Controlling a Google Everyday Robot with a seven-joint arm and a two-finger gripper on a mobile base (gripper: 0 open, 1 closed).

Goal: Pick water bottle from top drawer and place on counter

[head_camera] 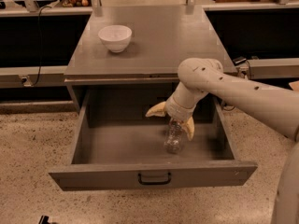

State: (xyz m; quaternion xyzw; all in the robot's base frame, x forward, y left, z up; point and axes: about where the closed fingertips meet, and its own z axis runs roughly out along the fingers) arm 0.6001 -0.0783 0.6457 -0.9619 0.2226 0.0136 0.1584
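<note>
Nearest the camera, above the speckled floor (28, 148), the wide grey metal top drawer (112, 174) stands pulled fully out, its plain front panel carrying one small dark pull handle (154, 178). On the drawer bottom, right of centre, the small clear ribbed plastic water bottle (174, 139) appears to lie lengthwise, one end toward the front panel and the other running back under the robot's hand. The cream two-finger gripper (173, 119) hangs inside the drawer directly over that far end, its yellowish fingers (155, 110) spread wide apart, one to the left and one just right of the bottle, clamped on nothing. To do this grasp well, I judge the hand should drop until both fingers bracket the ribbed body, not the narrow neck, then close squarely across it so the round plastic cannot roll or squirt out, and lift straight up clear of the drawer walls. The bottle's cap and label end are covered by the wrist, so whether a finger touches it is unclear. The thick white arm (243, 94) runs off the right edge. Beyond, the flat matte grey counter (163, 41) holds a round white bowl (115, 37) at its left rear, leaving room for placing.
</note>
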